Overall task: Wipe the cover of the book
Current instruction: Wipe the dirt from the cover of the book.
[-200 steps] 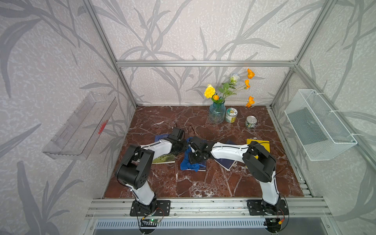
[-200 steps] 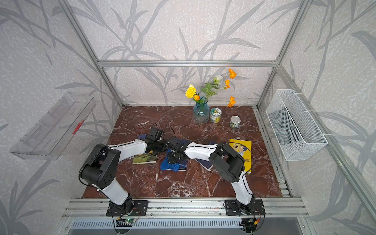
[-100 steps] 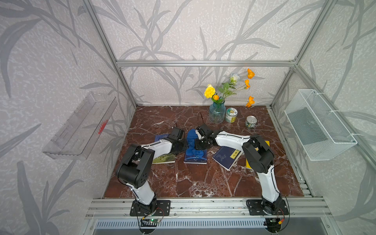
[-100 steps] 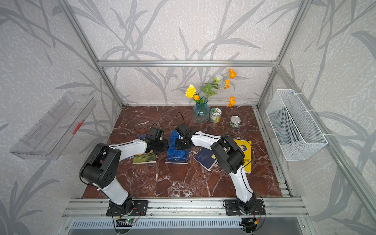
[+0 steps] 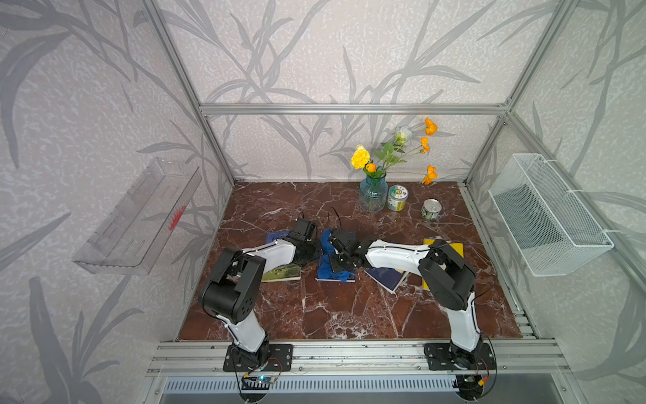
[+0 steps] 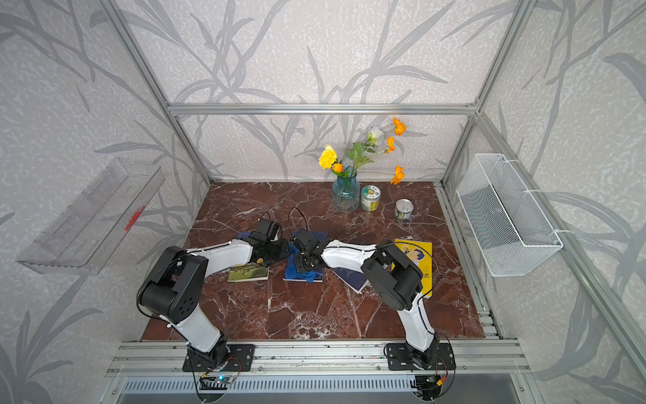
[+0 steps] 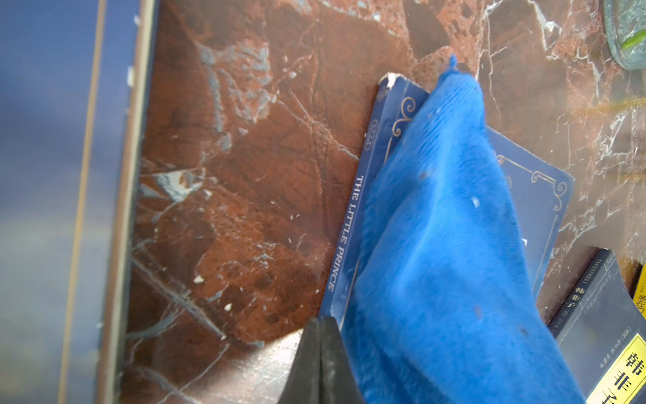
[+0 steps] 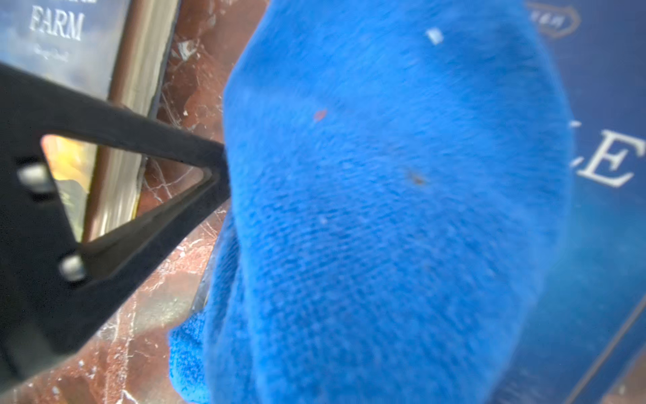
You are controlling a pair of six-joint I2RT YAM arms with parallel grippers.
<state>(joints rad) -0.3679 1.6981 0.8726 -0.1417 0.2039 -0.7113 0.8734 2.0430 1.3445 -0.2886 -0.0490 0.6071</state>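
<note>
The book (image 5: 350,234), dark blue with gold scrollwork, lies flat mid-table in both top views; its spine (image 7: 346,227) reads THE LITTLE PRINCE. A blue cloth (image 5: 328,249) (image 7: 447,245) covers most of its cover (image 8: 611,245). My right gripper (image 5: 337,260) (image 6: 303,261) is over the book and shut on the cloth, which fills the right wrist view (image 8: 384,210) and hides its jaws. My left gripper (image 7: 320,320) (image 5: 315,252) is shut and empty, its tips at the book's left edge beside the spine.
A green and blue book (image 5: 283,273) lies under the left arm. A dark navy book (image 5: 388,280) and a yellow book (image 5: 452,246) lie right. A flower vase (image 5: 373,197) and two cans (image 5: 397,197) (image 5: 430,210) stand at the back.
My right gripper dragged the cloth from the book's near end to its far end, then back toward the middle. The left arm has stayed put.
</note>
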